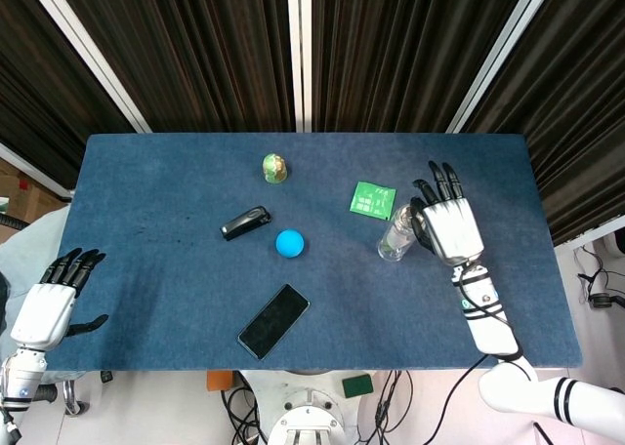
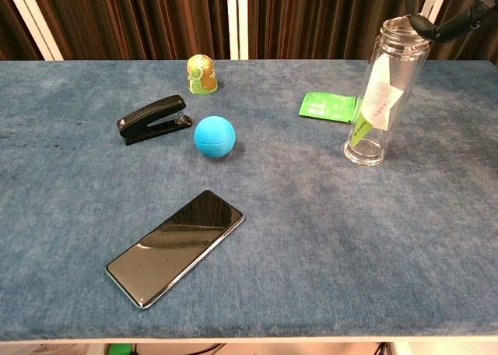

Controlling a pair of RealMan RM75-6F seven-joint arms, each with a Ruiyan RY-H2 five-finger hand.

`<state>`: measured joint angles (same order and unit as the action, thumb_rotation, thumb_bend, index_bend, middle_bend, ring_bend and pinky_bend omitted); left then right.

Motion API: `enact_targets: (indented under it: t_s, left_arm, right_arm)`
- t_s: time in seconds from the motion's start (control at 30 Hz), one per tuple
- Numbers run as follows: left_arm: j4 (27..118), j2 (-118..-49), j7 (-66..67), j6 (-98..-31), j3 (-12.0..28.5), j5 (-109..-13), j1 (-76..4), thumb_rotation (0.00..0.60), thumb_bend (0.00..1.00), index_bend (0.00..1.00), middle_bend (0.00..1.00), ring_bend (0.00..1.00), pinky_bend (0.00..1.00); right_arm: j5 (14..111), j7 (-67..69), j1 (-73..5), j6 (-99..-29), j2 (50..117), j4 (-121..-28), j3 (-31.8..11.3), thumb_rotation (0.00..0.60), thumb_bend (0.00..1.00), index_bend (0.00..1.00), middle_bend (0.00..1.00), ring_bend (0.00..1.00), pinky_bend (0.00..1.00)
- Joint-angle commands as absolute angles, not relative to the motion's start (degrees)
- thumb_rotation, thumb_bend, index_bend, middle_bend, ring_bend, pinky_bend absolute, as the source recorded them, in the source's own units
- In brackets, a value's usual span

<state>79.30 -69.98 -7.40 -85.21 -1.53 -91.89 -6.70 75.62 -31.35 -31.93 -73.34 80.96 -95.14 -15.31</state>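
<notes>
Chest view's top edge crops the right hand (image 2: 447,20) above the bottle (image 2: 381,94).

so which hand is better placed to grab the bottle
Right. The right hand is beside the upright bottle, fingers spread at its top, though a grip isn't clear. The left hand hangs off the table's far left edge, well away.
</notes>
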Motion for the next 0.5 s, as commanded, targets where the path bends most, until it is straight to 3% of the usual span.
enact_targets:
  t_s: [0.03,0.2,0.5]
  left_arm:
    - [79.24,-70.01,-7.35,-85.22,-1.53,-91.91,-6.71,0.600,0.02,0.12,0.12,0.04,0.13]
    - [79.25,-70.01,-7.32,-85.30,-1.51,-91.93,-6.69,0.600,0.02,0.12,0.12,0.04,0.13]
    - [79.48,-69.88,-7.18,-85.43,-1.55,-92.06,-6.65,0.600,0.02,0.12,0.12,0.04,0.13]
  right_arm:
    - [75.09,-31.28,-31.96,-73.02,80.70,-95.46,-15.17,0.600,0.44,0.48,0.23,0.00,0.06]
    - [74.76,-30.75,-32.01,-72.90,80.20,-96.06,-14.96,0.600,0.36,0.03,0.19,0.00,0.05]
    - [77.61,-25.53,-30.91,-75.80,79.24,-96.39,-14.83,0.600,0.34,0.00,0.16,0.00,0.04]
